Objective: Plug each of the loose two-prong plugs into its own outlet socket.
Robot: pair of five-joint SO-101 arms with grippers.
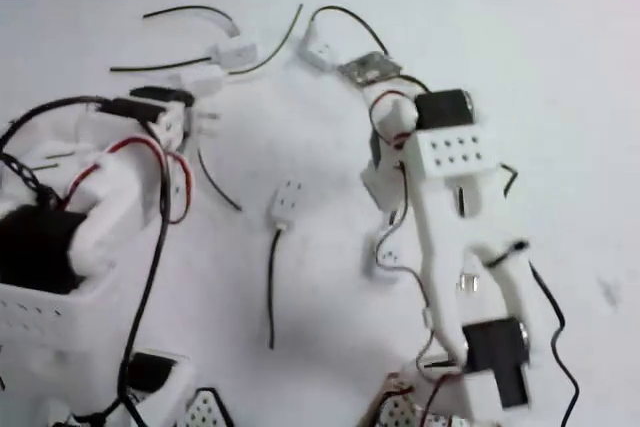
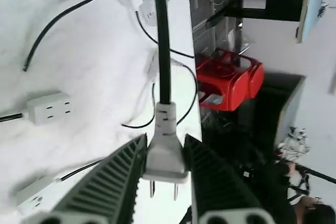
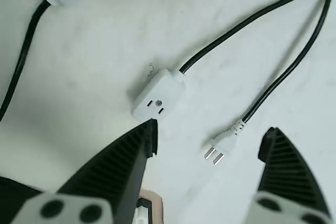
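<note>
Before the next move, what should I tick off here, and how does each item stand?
1. Grasp: left gripper shut on the held plug: ok.
2. Its prongs facing a socket: not ok, they point back toward the wrist camera.
3. The right gripper open: ok.
4. The loose plug lying free on the table under that gripper: ok.
5. The outlet socket beside it unoccupied: ok.
6. Which socket suits the held plug: cannot tell.
</note>
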